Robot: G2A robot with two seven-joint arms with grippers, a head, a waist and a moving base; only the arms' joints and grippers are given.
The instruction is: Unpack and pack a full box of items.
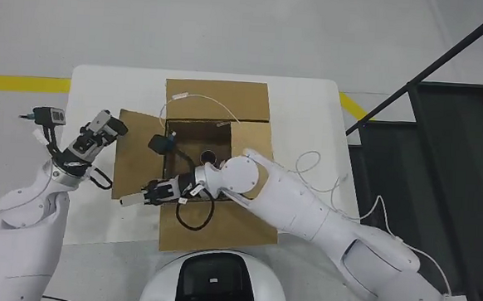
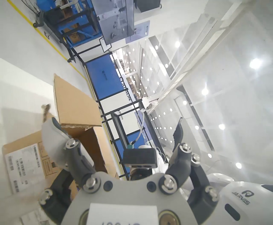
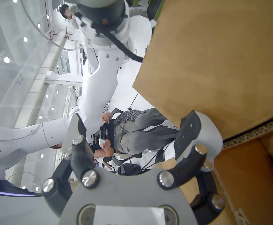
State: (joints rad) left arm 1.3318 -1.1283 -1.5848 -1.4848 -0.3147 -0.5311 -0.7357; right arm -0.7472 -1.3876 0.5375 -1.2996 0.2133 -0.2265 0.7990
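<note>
Box [image 1: 220, 99] sits open at mid table [image 1: 311, 101], 3 flaps folded outward, R flap inward over part of the opening; L flap [image 1: 137, 165] carries a white label [image 2: 23, 164]; far flap looks tilted up in L wrist view, exact angle unclear. Inside of box is shaded; a small dark round thing [image 1: 209, 157] lies on the bottom, can't tell what it is.

R gripper [image 1: 130, 199] is low over the box's near-L corner, where L flap meets near flap [image 1: 212, 228], pointing toward robot's L; R arm crosses over the R flap & part of the opening. Its fingers [image 3: 187, 132] are spread wide w/ nothing betw. them; one finger is right by a cardboard edge in R wrist view, contact can't be told.

L gripper [image 1: 110, 126] is over the table just beside the far outer corner of L flap, well apart from R gripper; fingers [image 2: 55, 136] spread wide, holding nothing; whether a finger touches the flap can't be told.

White cable [image 1: 307, 164] loops on the table to the R of the box, near the R arm.
</note>
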